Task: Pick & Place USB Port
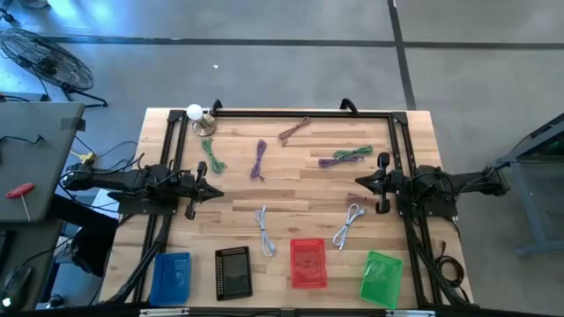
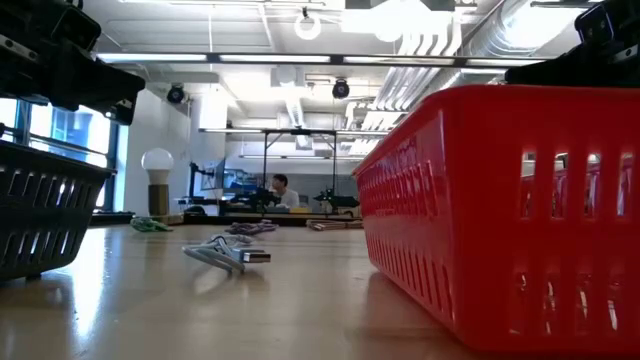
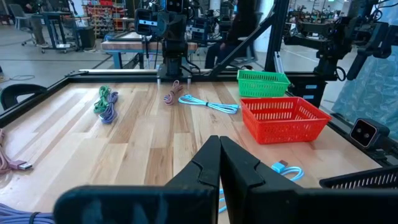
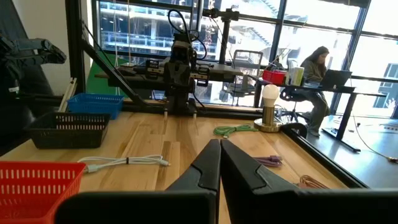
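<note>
Several coiled USB cables lie flat on the wooden table. In the high view I see a green one (image 1: 212, 159), a purple one (image 1: 258, 161), a brown one (image 1: 294, 129), a green-and-purple pair (image 1: 347, 157), a light blue one (image 1: 264, 228) and a white one (image 1: 350, 222). My left gripper (image 1: 219, 193) hovers shut at the table's left side, pointing right. My right gripper (image 1: 358, 180) hovers shut at the right side, pointing left. Both show shut in their wrist views, the left gripper (image 3: 219, 158) and the right gripper (image 4: 219, 158). Neither touches a cable.
Along the near edge stand a blue basket (image 1: 172, 277), a black basket (image 1: 233, 272), a red basket (image 1: 308, 263) and a green basket (image 1: 381, 278). A lamp with a round bulb (image 1: 198, 118) stands at the far left corner. A black frame (image 1: 282, 113) borders the table.
</note>
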You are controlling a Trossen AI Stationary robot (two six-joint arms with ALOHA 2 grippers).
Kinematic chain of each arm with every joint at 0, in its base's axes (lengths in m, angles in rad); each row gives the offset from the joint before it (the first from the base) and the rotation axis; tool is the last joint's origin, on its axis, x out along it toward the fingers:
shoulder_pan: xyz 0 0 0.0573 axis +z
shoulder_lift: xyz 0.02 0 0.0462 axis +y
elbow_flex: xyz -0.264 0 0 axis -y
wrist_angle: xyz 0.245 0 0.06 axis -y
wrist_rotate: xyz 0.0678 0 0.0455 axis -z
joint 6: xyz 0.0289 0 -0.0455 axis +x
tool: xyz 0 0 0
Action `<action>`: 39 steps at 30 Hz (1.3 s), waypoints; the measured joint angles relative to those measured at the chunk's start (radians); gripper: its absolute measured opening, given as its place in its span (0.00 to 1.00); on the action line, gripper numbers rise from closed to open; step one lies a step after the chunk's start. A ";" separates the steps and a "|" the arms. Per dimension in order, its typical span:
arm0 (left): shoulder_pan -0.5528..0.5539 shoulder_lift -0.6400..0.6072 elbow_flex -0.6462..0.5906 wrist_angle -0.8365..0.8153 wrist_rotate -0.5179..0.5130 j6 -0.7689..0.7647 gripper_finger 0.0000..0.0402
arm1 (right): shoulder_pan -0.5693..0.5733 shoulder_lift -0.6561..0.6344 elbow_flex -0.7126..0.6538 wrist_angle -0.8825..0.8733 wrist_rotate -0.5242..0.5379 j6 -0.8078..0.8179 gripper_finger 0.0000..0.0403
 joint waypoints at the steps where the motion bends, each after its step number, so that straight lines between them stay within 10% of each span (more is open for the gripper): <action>1: 0.000 0.000 0.000 0.000 0.000 0.000 0.00 | 0.000 0.000 0.000 0.000 0.000 0.000 0.01; 39: 0.000 0.000 0.000 0.001 -0.017 0.079 0.00 | 0.000 0.000 0.000 0.000 0.000 0.003 0.01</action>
